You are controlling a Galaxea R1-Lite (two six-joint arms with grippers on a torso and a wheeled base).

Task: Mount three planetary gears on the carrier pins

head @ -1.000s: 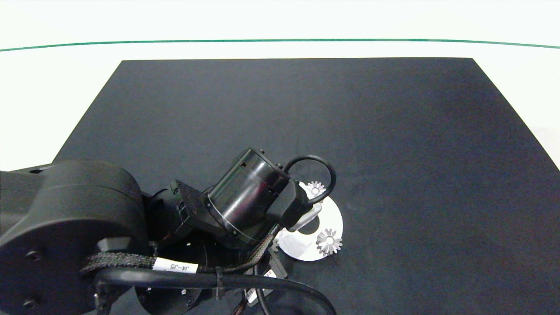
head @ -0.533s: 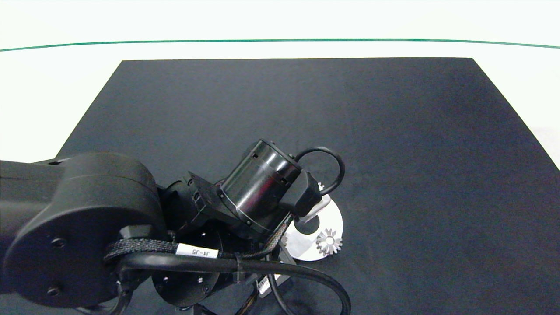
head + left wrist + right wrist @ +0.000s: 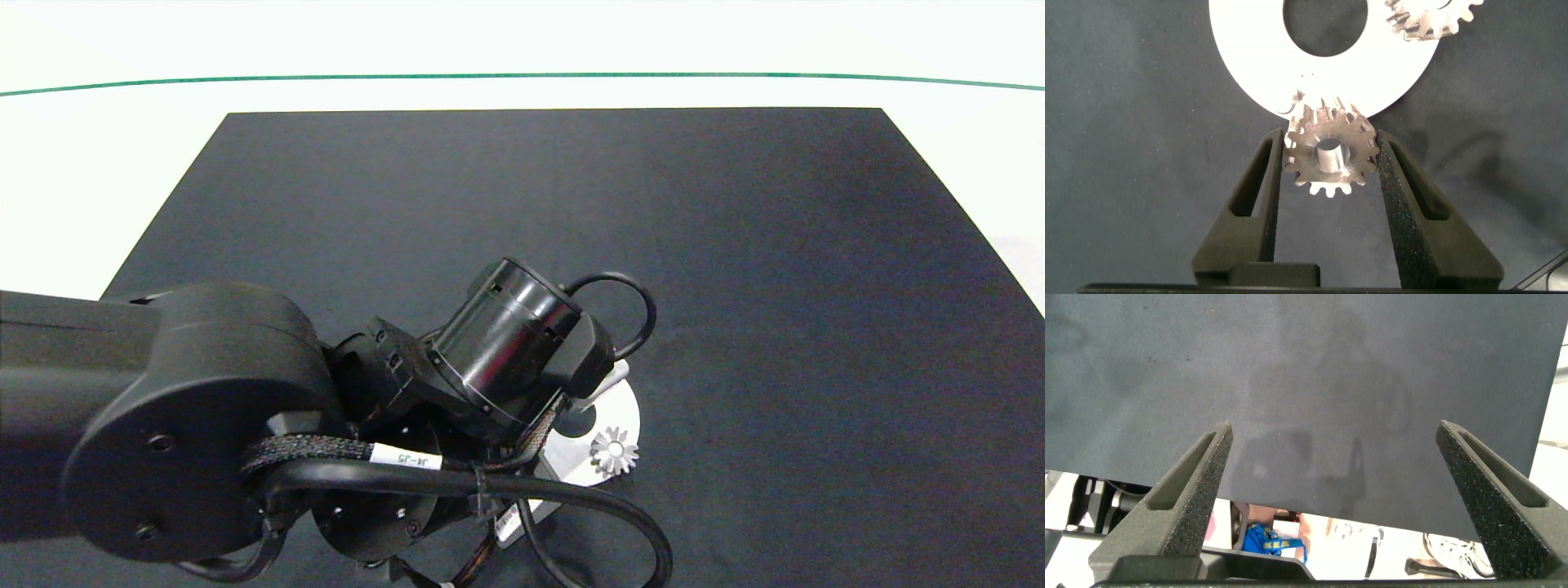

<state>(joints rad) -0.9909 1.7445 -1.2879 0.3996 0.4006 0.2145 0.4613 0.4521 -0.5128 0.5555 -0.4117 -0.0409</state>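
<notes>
My left gripper (image 3: 1329, 139) is shut on a silver planetary gear (image 3: 1331, 159), one finger against its teeth on each side. The gear hangs over the near rim of the white carrier disc (image 3: 1249, 57). A second gear (image 3: 1433, 16) sits on the disc to the right of the big centre hole. In the head view the left arm (image 3: 506, 359) covers most of the disc (image 3: 630, 412), and one gear (image 3: 614, 452) shows on its right rim. The carrier pins are hidden under the gears and the arm. My right gripper (image 3: 1335, 437) stands open over bare mat, outside the head view.
A black mat (image 3: 735, 245) covers the table, with white tabletop (image 3: 122, 163) around it and a green line (image 3: 522, 76) at the far side. The right wrist view shows the mat's edge (image 3: 1372, 518) and floor clutter below it.
The left arm has shifted slightly to the right over the disc. It now hides the far gear that showed one second ago. The gear on the right rim has not moved.
</notes>
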